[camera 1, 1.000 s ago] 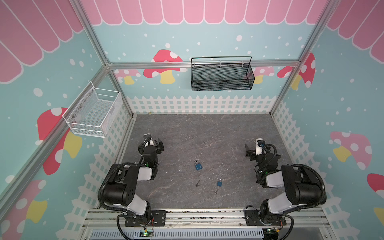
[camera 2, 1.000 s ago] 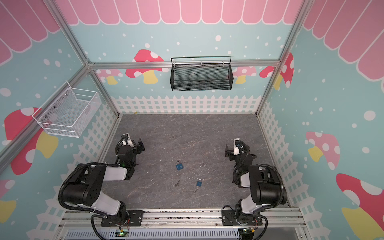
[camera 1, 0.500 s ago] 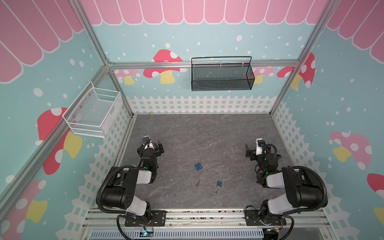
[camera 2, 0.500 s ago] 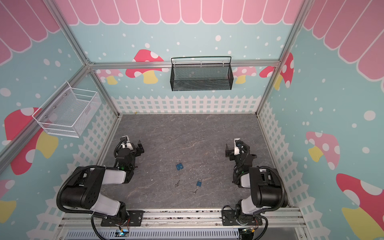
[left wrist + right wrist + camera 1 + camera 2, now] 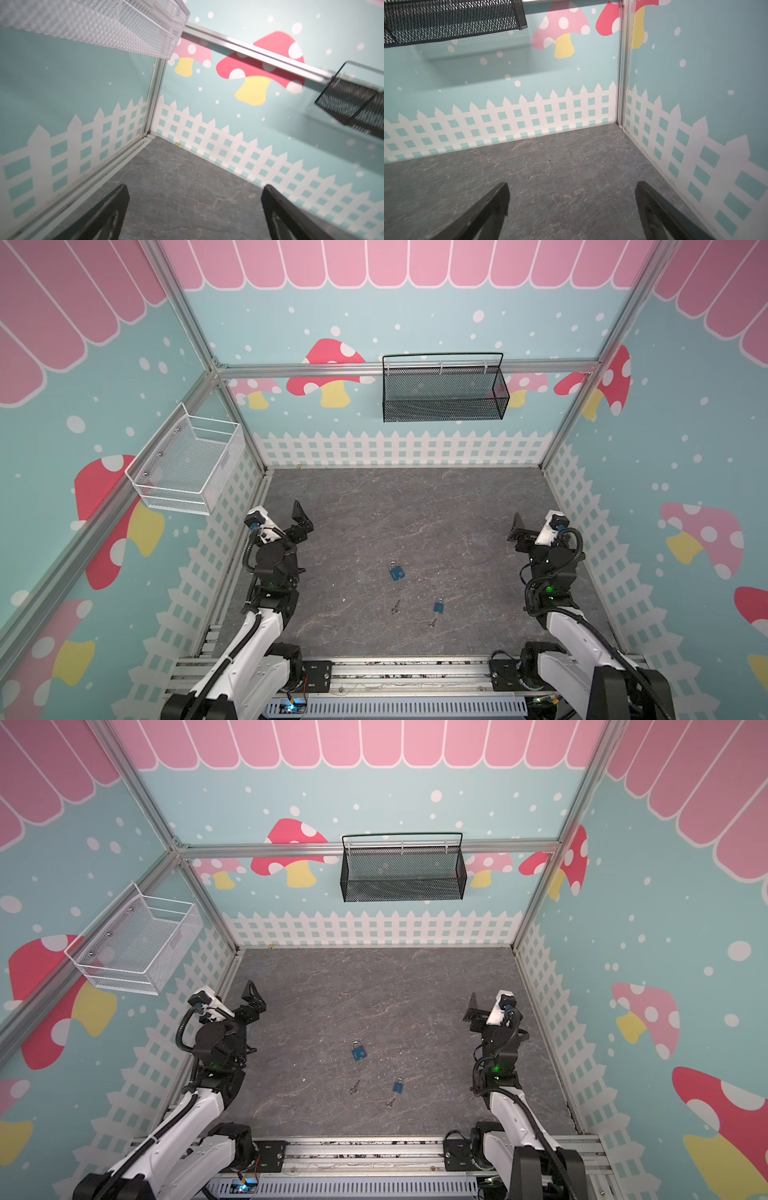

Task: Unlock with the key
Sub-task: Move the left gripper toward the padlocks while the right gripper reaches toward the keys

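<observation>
the grey table (image 5: 415, 510) has four small things lying near its middle. the arms sit folded at its two sides, wrists aimed at the far wall. the left gripper (image 5: 302, 519) is spread wide and empty, and its wrist view shows only table between the jaws. the right gripper (image 5: 519, 529) is likewise spread and holds nothing. the big lock (image 5: 397, 571) lies flat between the arms, and the small lock (image 5: 439, 606) lies nearer the front rail. the left key (image 5: 395, 607) lies near the big lock, railward of it, and the right key (image 5: 433, 622) is just beside the small lock. both keys lie behind the grippers, inward and toward the rail, so i'd say an arm must swing back and down. the left key is nearer the left arm, the right key the right. their shafts look slanted, but they're too small to be sure.
</observation>
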Controlling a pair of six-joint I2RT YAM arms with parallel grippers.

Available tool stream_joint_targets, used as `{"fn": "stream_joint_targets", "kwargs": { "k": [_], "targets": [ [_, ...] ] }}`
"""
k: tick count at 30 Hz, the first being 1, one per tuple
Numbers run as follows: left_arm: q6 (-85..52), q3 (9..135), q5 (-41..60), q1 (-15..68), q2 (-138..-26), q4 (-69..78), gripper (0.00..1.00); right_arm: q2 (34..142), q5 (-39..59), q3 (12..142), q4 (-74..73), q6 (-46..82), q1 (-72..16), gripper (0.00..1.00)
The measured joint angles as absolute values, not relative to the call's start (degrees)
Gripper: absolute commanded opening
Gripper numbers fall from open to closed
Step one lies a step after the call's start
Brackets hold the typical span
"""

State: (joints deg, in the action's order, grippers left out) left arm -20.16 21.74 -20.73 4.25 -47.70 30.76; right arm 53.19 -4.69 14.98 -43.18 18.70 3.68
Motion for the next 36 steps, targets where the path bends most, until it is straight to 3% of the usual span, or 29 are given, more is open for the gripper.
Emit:
{"fn": "stream_joint_targets", "kwargs": {
  "k": [6,10,20,29,36],
  "targets": [
    [-31.3,18.2,-18.2,4.0,-40.6,26.6,1.0,45.9,-3.0,15.0,-31.3,28.4,3.7,0.98],
    [-36.2,20.6,-17.1,3.8,-38.8,15.8,1.0,46.5,0.7,17.6,-22.0,32.1,3.7,0.98],
    [-40.1,26.9,-3.5,5.5,-38.0,-3.0,1.0,49.7,9.0,28.0,-2.3,34.3,0.4,0.98],
    [-42.2,29.7,-1.6,21.6,-38.9,-15.5,1.0,49.3,8.4,33.1,15.0,35.9,-13.0,1.0],
    [-44.4,31.0,-3.6,34.4,-40.6,-20.8,0.99,50.9,3.6,36.9,26.6,42.2,-29.5,0.97]
  ]
}}
